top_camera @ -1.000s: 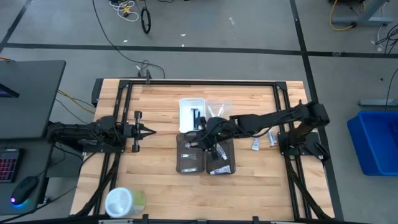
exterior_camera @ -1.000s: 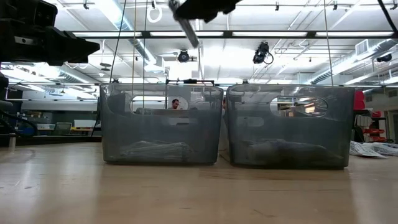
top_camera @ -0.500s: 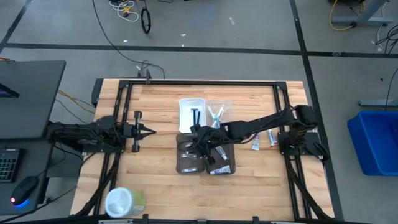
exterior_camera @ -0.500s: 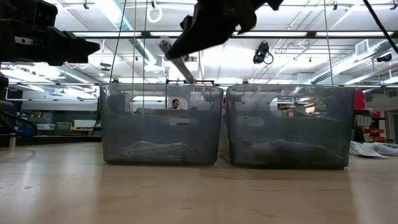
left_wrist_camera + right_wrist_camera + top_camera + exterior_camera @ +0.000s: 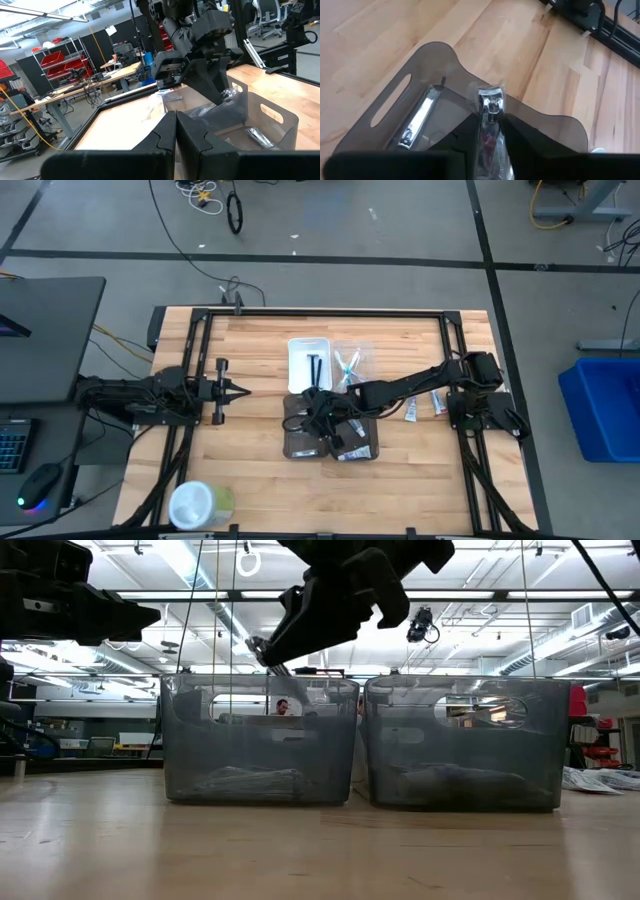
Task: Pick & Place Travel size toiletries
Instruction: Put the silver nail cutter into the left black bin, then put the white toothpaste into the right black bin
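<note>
My right gripper (image 5: 318, 412) hangs over the left of two grey bins (image 5: 303, 432), shut on a chrome nail clipper in a clear wrapper (image 5: 490, 107). The low view shows the clipper (image 5: 262, 648) just above that bin's rim (image 5: 260, 680). Another clipper (image 5: 417, 122) lies flat on the bin's floor. Two small white tubes (image 5: 412, 412) lie on the table to the right of the bins. My left gripper (image 5: 240, 390) waits shut at the table's left, pointing level. My right gripper pinches the wrapped clipper (image 5: 489, 125) between its two fingers (image 5: 465, 135), one on each long side. The fingers lie along the clipper, whose head end (image 5: 490, 95) sticks out past the fingertips. They slant down from the table's right. The clipper is clear of the bin.
The second grey bin (image 5: 355, 435) stands right beside the first. Behind them sit a white tray (image 5: 309, 360) with black sticks and a clear tray (image 5: 350, 362) with toothbrushes. A round white-and-green container (image 5: 200, 503) stands at the near left corner.
My right gripper has come down and moved toward the table's left and near edge, carrying the wrapped clipper from high above to just over the left grey bin's rim. It has tipped more steeply downward.
</note>
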